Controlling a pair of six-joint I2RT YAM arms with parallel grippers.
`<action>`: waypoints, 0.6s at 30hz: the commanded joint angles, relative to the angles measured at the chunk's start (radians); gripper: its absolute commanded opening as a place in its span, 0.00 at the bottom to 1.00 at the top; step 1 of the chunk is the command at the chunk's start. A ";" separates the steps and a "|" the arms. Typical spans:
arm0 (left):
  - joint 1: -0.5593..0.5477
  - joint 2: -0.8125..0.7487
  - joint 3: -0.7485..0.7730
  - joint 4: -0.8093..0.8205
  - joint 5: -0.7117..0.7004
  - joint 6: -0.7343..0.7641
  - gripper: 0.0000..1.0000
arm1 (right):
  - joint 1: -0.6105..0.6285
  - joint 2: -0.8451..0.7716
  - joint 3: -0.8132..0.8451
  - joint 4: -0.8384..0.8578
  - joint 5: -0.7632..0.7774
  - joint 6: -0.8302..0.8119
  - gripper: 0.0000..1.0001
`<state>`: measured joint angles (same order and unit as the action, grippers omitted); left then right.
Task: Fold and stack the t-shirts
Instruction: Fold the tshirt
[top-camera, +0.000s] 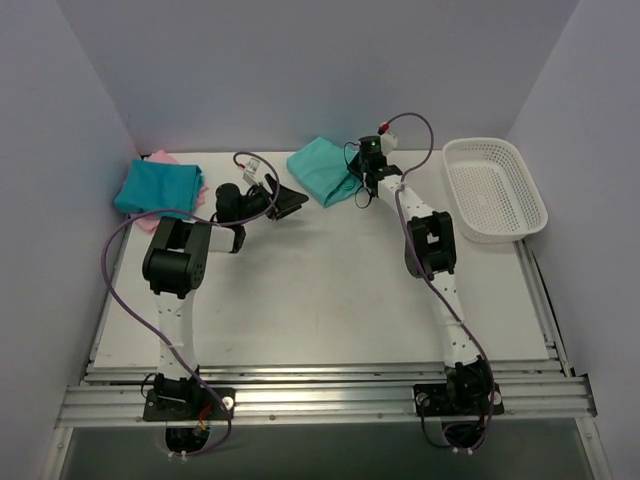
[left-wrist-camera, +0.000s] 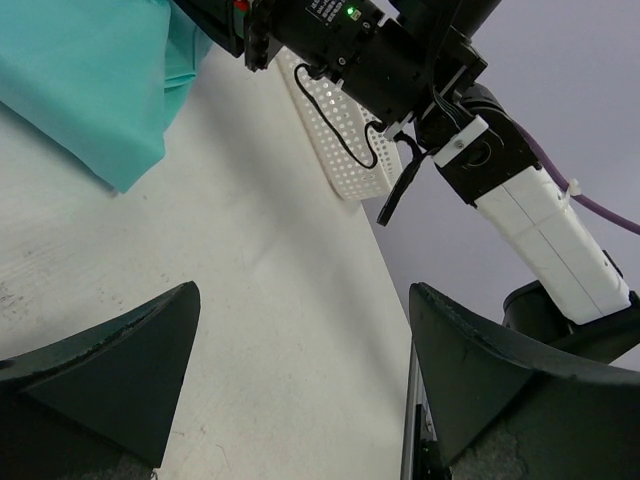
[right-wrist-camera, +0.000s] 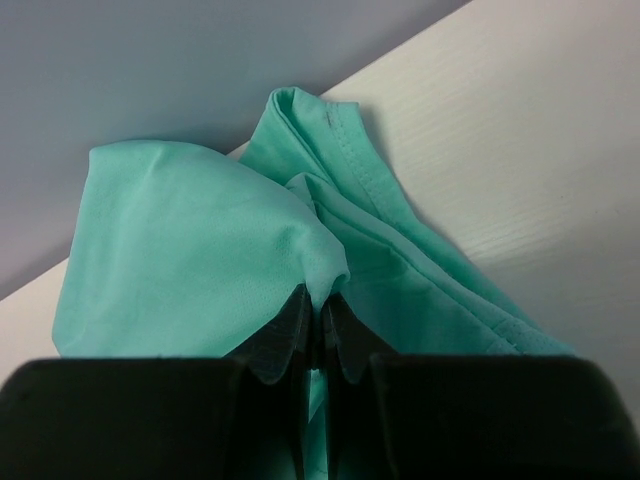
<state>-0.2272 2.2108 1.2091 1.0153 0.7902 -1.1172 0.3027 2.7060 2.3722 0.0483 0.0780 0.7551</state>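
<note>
**Right gripper** (right-wrist-camera: 318, 308): the jaws are drawn narrow and pinch a raised fold of the light teal-green t-shirt (right-wrist-camera: 190, 240) between both fingertips. The rest of that shirt lies loosely bunched ahead of the fingers and to either side. A stitched hem runs off ahead to the right. White table (right-wrist-camera: 530, 150) shows to the right of the gripper. The grey back wall (right-wrist-camera: 150, 60) rises close behind the shirt, so room ahead of the fingers is short.

**Left gripper** (left-wrist-camera: 303, 300): the jaws are spread wide and grip nothing. Table surface lies directly ahead of its fingers. The edge of the teal-green shirt lies ahead toward the upper left of its wrist view, apart from the fingers. The right arm (left-wrist-camera: 540, 230) crosses ahead, with the white mesh basket (left-wrist-camera: 345, 150) beyond it.

**Other shirts**: the darker teal-blue t-shirt (top-camera: 155, 185) lies folded in the far left corner, behind the left gripper and close to the side wall. It rests on the pink t-shirt (top-camera: 162, 157), of which edges show at the far, right and near sides. Both are well apart from either gripper.

**Room**: the basket sits to the right of the right gripper, along the table's right edge. The widest open surface is the middle and near table, between the two arms.

**Materials**: the shirts are soft, matte and creased. The table is white with a faint grain. The basket is rigid plastic, a rounded rectangle with perforated walls. The fingers are black and wedge-shaped, with scuffed faces.
</note>
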 joint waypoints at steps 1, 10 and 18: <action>-0.012 0.001 0.027 0.078 0.017 0.023 0.94 | 0.004 -0.126 0.012 0.004 0.016 -0.036 0.00; -0.030 -0.014 0.010 0.083 0.014 0.025 0.94 | 0.001 -0.273 -0.079 -0.010 0.060 -0.071 0.00; -0.046 -0.019 0.000 0.077 0.011 0.036 0.94 | -0.028 -0.515 -0.432 0.053 0.128 -0.045 0.00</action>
<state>-0.2649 2.2108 1.2083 1.0298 0.7898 -1.1130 0.2977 2.3108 2.0655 0.0551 0.1471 0.7029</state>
